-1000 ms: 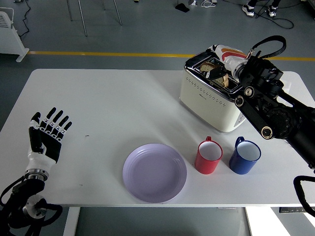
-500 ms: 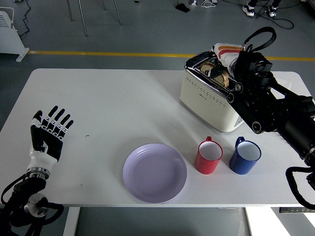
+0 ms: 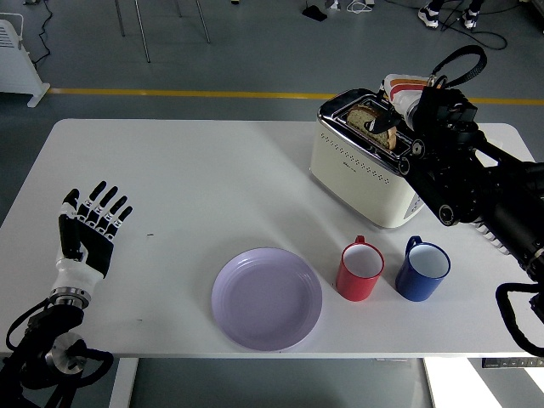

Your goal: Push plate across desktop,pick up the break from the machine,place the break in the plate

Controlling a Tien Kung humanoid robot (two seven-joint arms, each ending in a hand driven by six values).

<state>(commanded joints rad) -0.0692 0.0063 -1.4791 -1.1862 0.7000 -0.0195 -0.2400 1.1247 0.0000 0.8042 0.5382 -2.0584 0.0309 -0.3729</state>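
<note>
A cream toaster [image 3: 353, 174] stands at the table's far right with a slice of bread [image 3: 363, 114] sticking out of its top slot. My right hand [image 3: 380, 124] reaches over the toaster from the right. Its dark fingertips are closed on the bread, and the wrist hides much of the hand. A lavender plate [image 3: 228, 276] lies near the table's front edge, left of the mugs and well apart from the toaster. My left hand [image 3: 89, 228] hovers at the front left corner, fingers spread, holding nothing.
A red mug [image 3: 361, 270] and a blue mug [image 3: 422, 270] stand side by side between the plate and the toaster. Chair legs and a yellow floor line show beyond the table.
My right hand has shifted a little over the toaster, and the bread shows higher in the slot. The left hand has barely moved.
</note>
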